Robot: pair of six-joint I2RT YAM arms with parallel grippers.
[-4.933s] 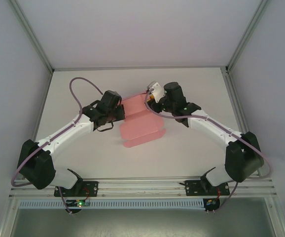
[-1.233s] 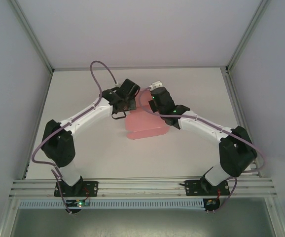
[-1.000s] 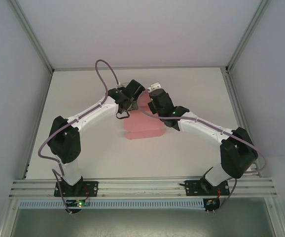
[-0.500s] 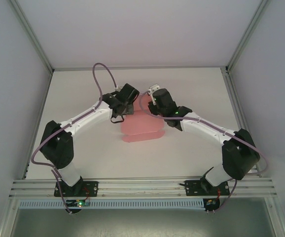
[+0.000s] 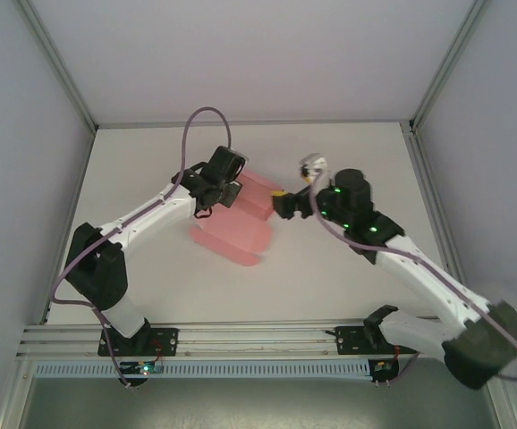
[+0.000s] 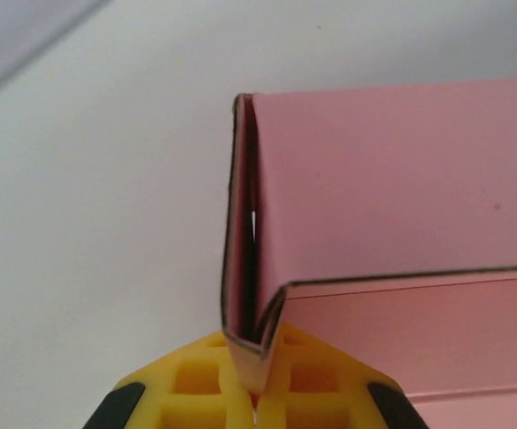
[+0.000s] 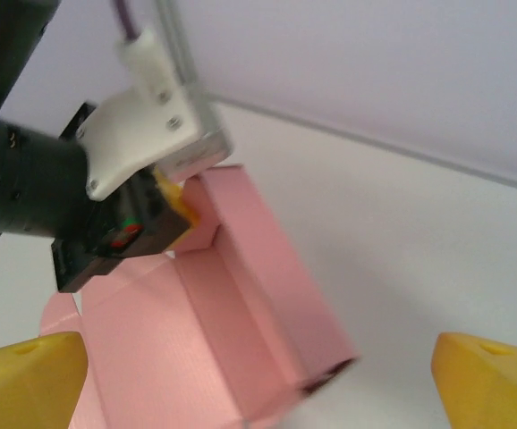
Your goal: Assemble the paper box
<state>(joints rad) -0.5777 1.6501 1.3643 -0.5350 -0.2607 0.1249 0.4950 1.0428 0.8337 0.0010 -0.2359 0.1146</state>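
The pink paper box (image 5: pixel 236 234) lies partly folded on the white table, one long wall and an end wall raised. My left gripper (image 5: pixel 227 189) is shut on its far left corner. In the left wrist view the yellow fingers (image 6: pixel 196 393) pinch a folded edge of the paper box (image 6: pixel 393 179) at the gripper (image 6: pixel 257 393). My right gripper (image 5: pixel 279 204) stands open just right of the box, apart from it. From the right wrist, the paper box (image 7: pixel 241 304) lies ahead of the open gripper (image 7: pixel 258 384), with the left arm's gripper (image 7: pixel 165 201) at its far corner.
The white table (image 5: pixel 357 161) is enclosed by pale walls and aluminium posts (image 5: pixel 62 76). A metal rail (image 5: pixel 258 335) with both arm bases runs along the near edge. A purple cable (image 5: pixel 207 116) loops above the left arm.
My right gripper opened, let go of the box and drew back to the right. The left gripper stayed shut on the box, which swung and now lies more to the left.
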